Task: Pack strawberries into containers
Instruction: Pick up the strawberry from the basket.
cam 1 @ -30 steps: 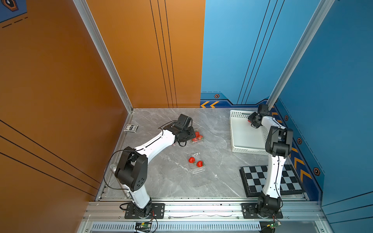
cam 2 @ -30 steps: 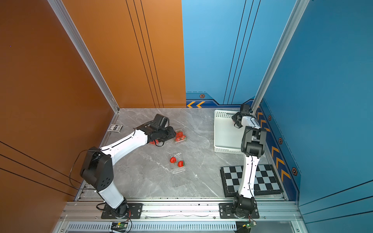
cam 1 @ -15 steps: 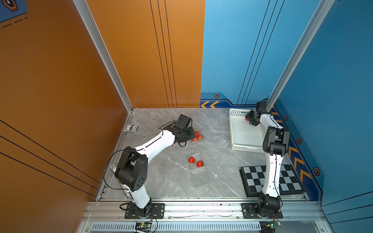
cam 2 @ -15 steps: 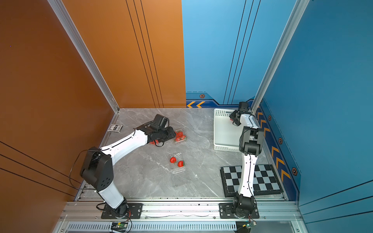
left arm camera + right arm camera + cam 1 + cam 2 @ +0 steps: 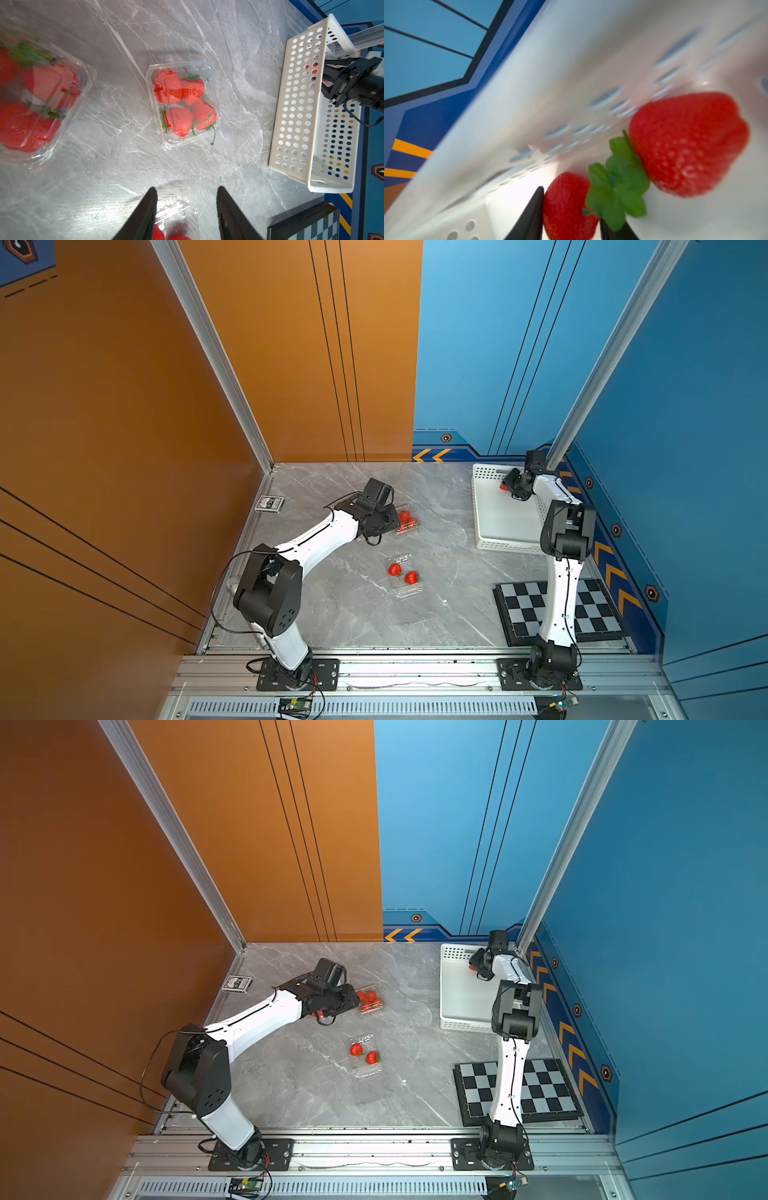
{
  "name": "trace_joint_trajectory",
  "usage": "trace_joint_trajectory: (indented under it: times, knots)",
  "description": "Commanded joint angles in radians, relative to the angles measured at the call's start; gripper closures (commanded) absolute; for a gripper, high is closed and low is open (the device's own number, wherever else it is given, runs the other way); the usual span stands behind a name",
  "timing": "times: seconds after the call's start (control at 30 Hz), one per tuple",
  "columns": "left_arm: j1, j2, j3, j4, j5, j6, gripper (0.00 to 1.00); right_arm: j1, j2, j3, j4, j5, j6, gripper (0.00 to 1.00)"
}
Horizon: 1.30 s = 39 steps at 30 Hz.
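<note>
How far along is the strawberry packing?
Done: two closed containers look packed, the four-berry container and the blurred container beside it. In hand: right gripper looks closed on a strawberry inside the white basket; left gripper is open, holding nothing. Left: the open container has only two berries; a second basket strawberry waits, and it is not yet shut.

Left arm (image 5: 316, 539) and right arm (image 5: 561, 605) share white link shells and bulky black joint housings; thin black cables (image 5: 216, 597) loop alongside; black base plates (image 5: 328, 672) carry screws; the left claw (image 5: 185, 188) has slim, tapering black fingers (image 5: 145, 214).
</note>
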Motion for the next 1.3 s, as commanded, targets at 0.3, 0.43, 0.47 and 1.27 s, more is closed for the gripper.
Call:
trace_joint_trajectory:
  times: [0.3,0.43,0.47,1.27]
  knots:
    - [0.023,-0.090,-0.069,-0.022,-0.006,-0.001,0.51,0.008,-0.208,-0.352,-0.099,-0.135,-0.091,0.75]
    - [0.025,-0.108,-0.086,-0.022,-0.010,-0.001,0.51,0.008,-0.284,-0.468,-0.077,-0.144,-0.111,0.76]
    - [0.027,-0.111,-0.089,-0.022,-0.012,-0.003,0.51,0.009,-0.301,-0.493,-0.072,-0.149,-0.113,0.76]
    - [0.034,-0.150,-0.150,0.004,-0.004,-0.017,0.51,0.010,-0.511,-0.683,-0.041,-0.137,-0.141,0.75]
